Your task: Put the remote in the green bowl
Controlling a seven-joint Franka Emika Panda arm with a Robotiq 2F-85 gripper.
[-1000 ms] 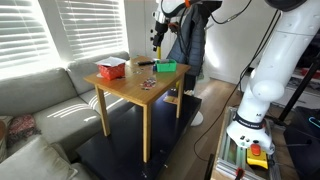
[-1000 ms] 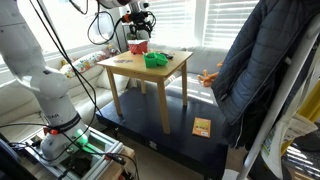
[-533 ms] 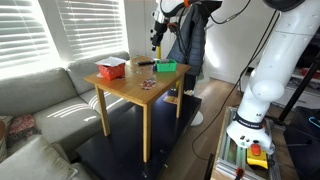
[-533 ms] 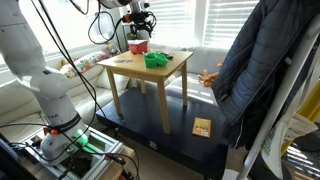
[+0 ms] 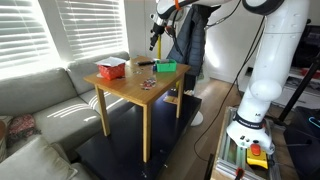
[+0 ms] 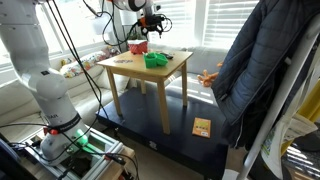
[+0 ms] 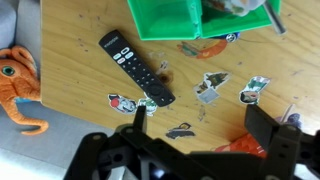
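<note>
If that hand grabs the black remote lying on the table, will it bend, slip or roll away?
Probably stiff: the remote looks like a hard plastic bar with buttons. Lying flat on the table, it shouldn't roll, though it may slide if nudged. It's slim, so likely light.

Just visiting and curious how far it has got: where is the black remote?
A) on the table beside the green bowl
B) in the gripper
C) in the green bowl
A: in the wrist view the remote lies flat on the table, outside the green bowl, and the open gripper holds nothing.
</note>
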